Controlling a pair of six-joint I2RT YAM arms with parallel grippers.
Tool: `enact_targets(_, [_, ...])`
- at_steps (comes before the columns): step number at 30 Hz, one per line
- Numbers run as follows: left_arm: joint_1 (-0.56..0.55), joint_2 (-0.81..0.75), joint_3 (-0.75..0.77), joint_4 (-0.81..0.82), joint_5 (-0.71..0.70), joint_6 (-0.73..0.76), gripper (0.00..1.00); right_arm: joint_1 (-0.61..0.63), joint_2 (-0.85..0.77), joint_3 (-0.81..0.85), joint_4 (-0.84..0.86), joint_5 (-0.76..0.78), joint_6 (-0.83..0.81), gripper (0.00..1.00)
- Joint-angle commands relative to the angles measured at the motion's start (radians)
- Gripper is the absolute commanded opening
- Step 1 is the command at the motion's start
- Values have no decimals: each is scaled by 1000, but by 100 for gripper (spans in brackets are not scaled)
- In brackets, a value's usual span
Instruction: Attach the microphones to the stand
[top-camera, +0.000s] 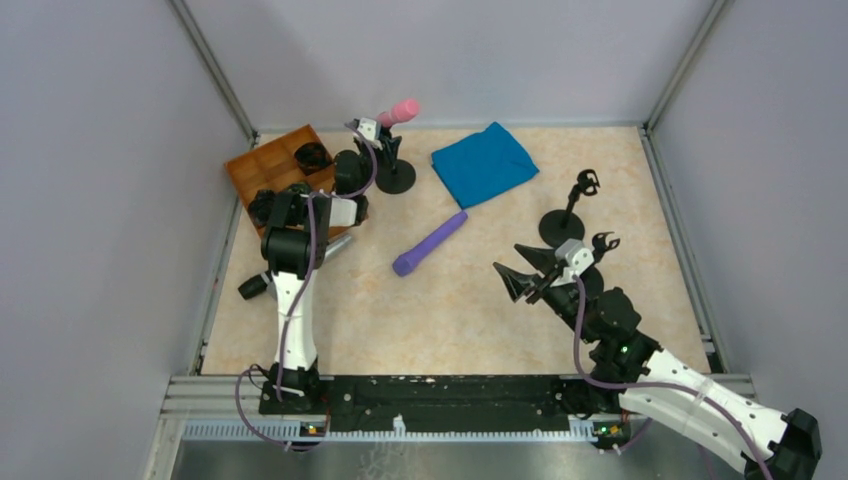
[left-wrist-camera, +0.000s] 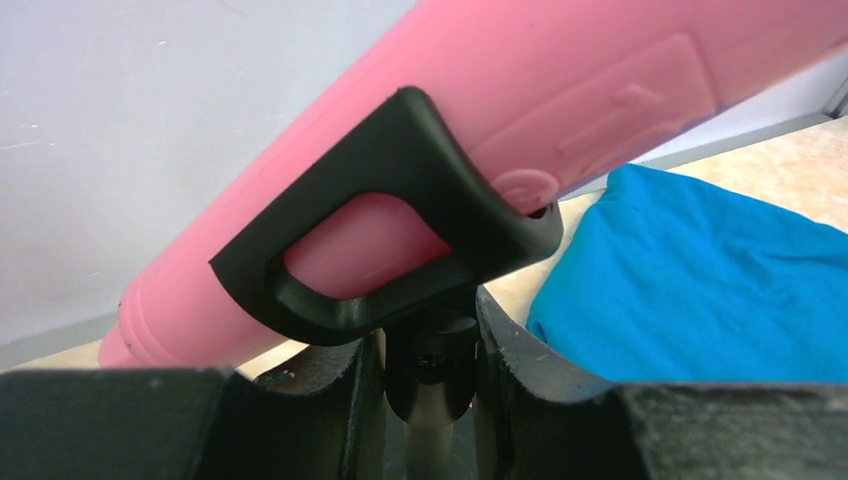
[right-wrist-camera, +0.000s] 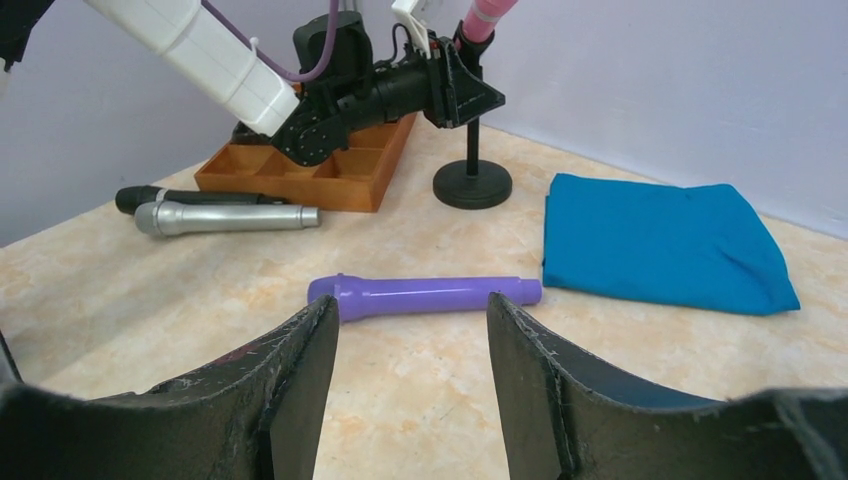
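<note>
Stand stem (left-wrist-camera: 432, 440) sits pinched in the left gripper (left-wrist-camera: 432, 345), pink microphone (left-wrist-camera: 560, 110) clipped just above; right gripper (right-wrist-camera: 412, 345) spread, purple microphone (right-wrist-camera: 430, 294) lying ahead.

Bare tabletop (top-camera: 470, 300) runs from the right gripper (right-wrist-camera: 410, 340), its jaws apart, to the purple microphone (right-wrist-camera: 425, 293), which lies alone mid-table with room along both long sides. Its far end sits just beside the blue cloth (top-camera: 484, 163), so that end is tighter. Two stands (top-camera: 560, 228) crowd the right side close by the right gripper. The far left corner is jammed: the left arm (top-camera: 290, 250) leans over the wooden tray (top-camera: 280, 165), with the left gripper (left-wrist-camera: 430, 350) clamped on the far stand (top-camera: 392, 170) carrying the pink microphone (top-camera: 398, 112). The silver microphone (right-wrist-camera: 225, 216) and black microphone (right-wrist-camera: 190, 197) lie side by side against the tray, under that arm
</note>
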Motion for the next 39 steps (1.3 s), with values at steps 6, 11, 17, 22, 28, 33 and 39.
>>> enact_targets(6, [4,-55,-58,163,-60,-13,60,20,-22,7,5,3,4,56])
enact_targets(11, [2,-140,-171,202,-50,-17,68,19,-19,8,11,8,6,56])
enact_targets(17, [-4,-279,-333,245,-74,-28,83,19,-10,2,22,19,20,56])
enact_targets(22, [-11,-445,-551,231,-72,-130,83,20,2,7,9,71,60,55])
enact_targets(28, [-41,-634,-773,199,-18,-313,78,18,45,40,-45,194,156,54])
enact_targets(33, [-185,-857,-804,-177,-106,-169,79,18,113,95,-120,239,152,54])
enact_targets(39, [-283,-970,-791,-555,-128,-146,81,17,157,120,-125,231,142,55])
